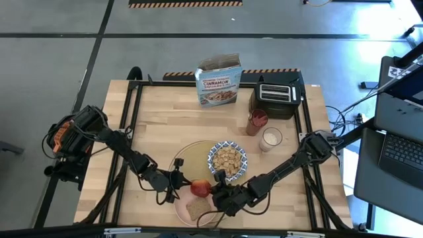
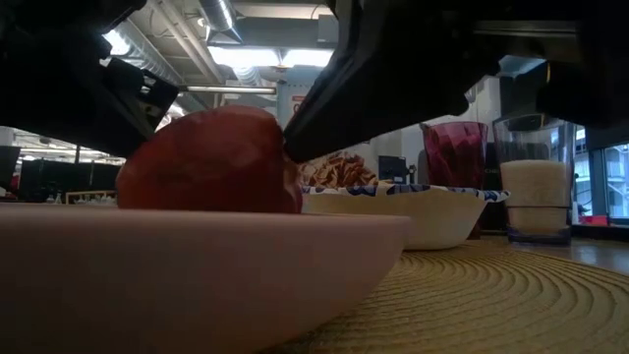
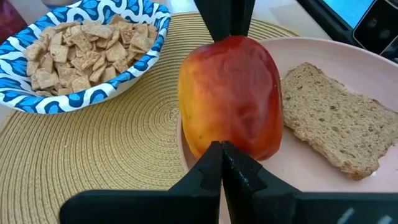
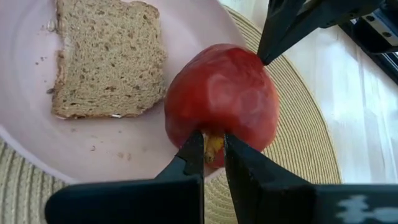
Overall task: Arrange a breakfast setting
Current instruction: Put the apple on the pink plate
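Note:
The red apple [image 1: 200, 188] lies on its side on the pink plate [image 1: 188, 213], next to the toast slice [image 1: 198, 209]. The plate overlaps the near edge of the round tan placemat [image 1: 192, 157]. The blue-and-white bowl [image 1: 227, 160] of cereal sits on the mat. The red cup [image 1: 256, 121] and milk glass [image 1: 270, 139] stand behind it. My left gripper [image 3: 221, 155] is shut against the apple's left side. My right gripper [image 4: 213, 152] is at the apple's right side, closed on its stem. My left gripper touches the apple's left side [image 3: 217, 134] with its shut fingertips, coming slanted down from the table's left. The apple rests on the plate. My right gripper pinches the apple's short stem [image 4: 213, 144] between its two fingertips, coming low from the table's right. The apple lies on the plate, stem end toward this gripper.
A blue cereal box [image 1: 218, 82] and a black toaster [image 1: 276, 99] stand at the table's far edge. Bare wooden table [image 1: 158, 125] lies to the left of the mat.

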Robot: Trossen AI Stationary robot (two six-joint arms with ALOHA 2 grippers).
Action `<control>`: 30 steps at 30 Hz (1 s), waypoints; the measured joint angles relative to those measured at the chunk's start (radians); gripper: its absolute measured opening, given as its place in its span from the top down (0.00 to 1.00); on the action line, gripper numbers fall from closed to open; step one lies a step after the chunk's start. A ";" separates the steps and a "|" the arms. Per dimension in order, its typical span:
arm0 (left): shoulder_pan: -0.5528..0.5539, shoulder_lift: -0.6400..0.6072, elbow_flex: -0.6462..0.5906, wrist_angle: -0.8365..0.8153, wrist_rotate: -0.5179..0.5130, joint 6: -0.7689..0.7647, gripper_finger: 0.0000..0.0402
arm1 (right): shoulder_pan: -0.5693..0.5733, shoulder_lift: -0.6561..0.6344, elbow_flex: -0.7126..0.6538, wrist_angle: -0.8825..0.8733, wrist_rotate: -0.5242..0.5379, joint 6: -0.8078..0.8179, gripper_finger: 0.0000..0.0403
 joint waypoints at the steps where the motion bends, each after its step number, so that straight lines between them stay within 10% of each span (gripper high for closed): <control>1: 0.000 0.000 0.000 0.000 0.001 0.000 1.00 | 0.000 0.000 0.000 0.000 0.000 0.000 0.92; 30: 0.001 -0.001 0.000 -0.014 0.065 -0.005 1.00 | -0.054 -0.001 0.000 0.163 -0.064 -0.163 0.92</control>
